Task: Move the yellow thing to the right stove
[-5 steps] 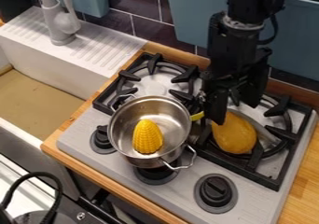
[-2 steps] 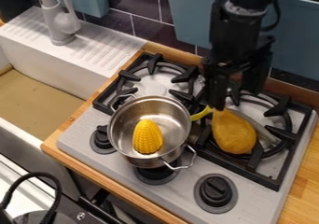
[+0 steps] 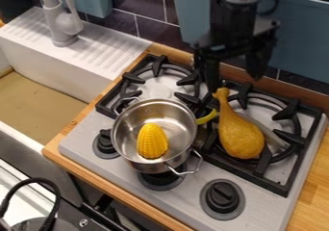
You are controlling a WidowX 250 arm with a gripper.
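Hangs with gripper (image 3: 234, 81) behind pot (image 3: 151, 166), off to its right; has fingers parted, grasping nothing; shows yellow drumstick (image 3: 241, 137) lying on grate (image 3: 270, 184) right of pot, narrow end near fingers; includes corn (image 3: 152, 141) inside pot, curved yellow piece (image 3: 207, 117) just beside pot, faucet (image 3: 62, 27) behind and left of pot

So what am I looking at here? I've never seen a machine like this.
The black machine reaching in from the top edge is a robot arm. Its gripper has two fingers, spread apart above the stove, and seems to hold nothing. A fixed camera looks down at a slant. A yellowish-brown drumstick lies over the burner at the picture's right, its narrow end near one finger. Left of it, a metal pot holds yellow corn. Beyond that is a sink.
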